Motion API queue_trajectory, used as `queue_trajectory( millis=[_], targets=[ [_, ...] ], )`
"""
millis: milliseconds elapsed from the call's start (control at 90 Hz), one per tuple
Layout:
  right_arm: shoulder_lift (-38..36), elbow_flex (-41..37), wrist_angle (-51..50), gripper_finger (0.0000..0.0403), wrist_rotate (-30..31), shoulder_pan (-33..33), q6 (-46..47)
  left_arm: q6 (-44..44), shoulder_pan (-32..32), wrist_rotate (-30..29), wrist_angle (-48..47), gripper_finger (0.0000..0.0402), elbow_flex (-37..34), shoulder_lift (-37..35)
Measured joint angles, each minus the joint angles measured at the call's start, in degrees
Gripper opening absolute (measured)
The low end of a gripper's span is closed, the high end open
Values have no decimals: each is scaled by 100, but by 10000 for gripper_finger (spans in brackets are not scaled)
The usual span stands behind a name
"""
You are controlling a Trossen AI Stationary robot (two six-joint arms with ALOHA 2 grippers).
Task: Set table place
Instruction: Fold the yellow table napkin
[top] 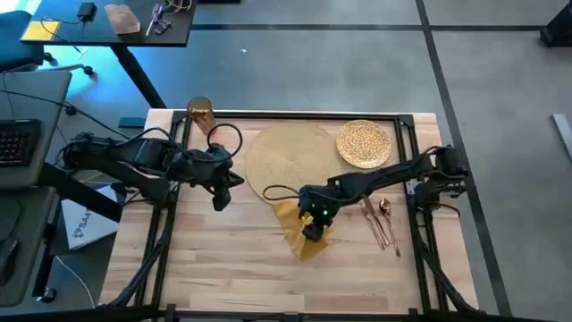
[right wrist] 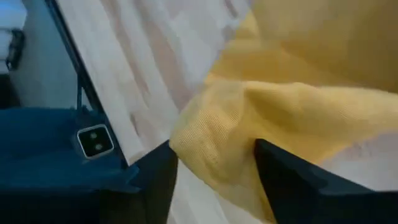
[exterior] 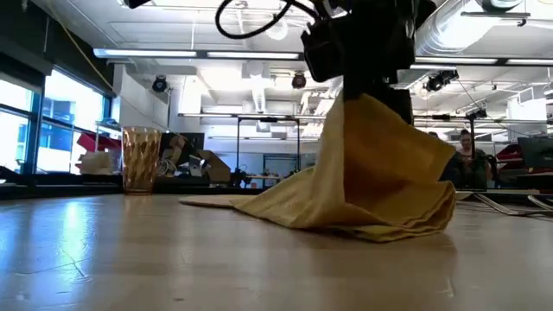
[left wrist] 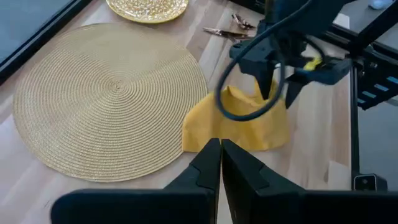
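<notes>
The jaws of the right gripper [right wrist: 214, 168] pinch a bunched fold of the yellow napkin [top: 304, 234], the cloth squeezed between the two dark fingers [right wrist: 292, 180] in the right wrist view. The napkin's pinched part is lifted into a peak while the rest drapes down and lies crumpled on the table [top: 223, 268], as the low view shows [exterior: 371, 181]. In the high view the napkin sits at about 5 o'clock from the woven placemat [top: 286, 161], its upper edge touching or slightly overlapping the mat's rim; which of the two is hard to tell from above.

The gold speckled plate [top: 363, 143] lies at roughly 2 o'clock of the placemat, just beside its edge. The copper cutlery [top: 380, 221] lies in a loose bunch at about 3 o'clock of the napkin, near the right arm's forearm. The amber cup [top: 200, 114] stands upright at around 10 o'clock of the placemat, close to the table's far rail; in the low view it appears upright at the left [exterior: 141, 159].

The left gripper [top: 221, 186] hovers at about 9 o'clock of the placemat, its jaws pressed together, as seen in the left wrist view [left wrist: 221, 163].
</notes>
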Motion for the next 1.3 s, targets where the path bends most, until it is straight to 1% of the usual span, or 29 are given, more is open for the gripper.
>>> queue_trajectory(
  millis=[122,233,433,544,611,733,867,1078,1200,1300],
  targets=[
    [0,282,-147,226,-227,79,-593,0,-1,0,-60,0,0,0],
    [-2,617,-743,226,-135,134,-1255,-2,0,0,-60,0,0,0],
    [-7,843,-2289,220,448,139,-2204,-20,0,92,-60,0,0,0],
    [-7,729,-2973,216,887,139,-2713,-63,-1,102,-60,0,0,0],
    [-7,588,-3157,215,1270,143,-3018,-63,-1,104,-58,0,0,0],
    [-7,282,-3083,215,1546,152,-3590,-109,0,102,-58,0,0,0],
    [-7,89,-2775,207,2041,270,-3963,-161,-2,103,-58,0,-2,2],
    [-7,-230,-1822,185,2139,588,-4877,-269,0,102,-58,0,-2,2],
    [-7,-294,-1534,179,2438,779,-4915,-321,-2,102,-58,0,-2,2],
    [-7,-301,-1176,165,2497,911,-4932,-389,0,102,-58,0,-2,2]
  ],
)
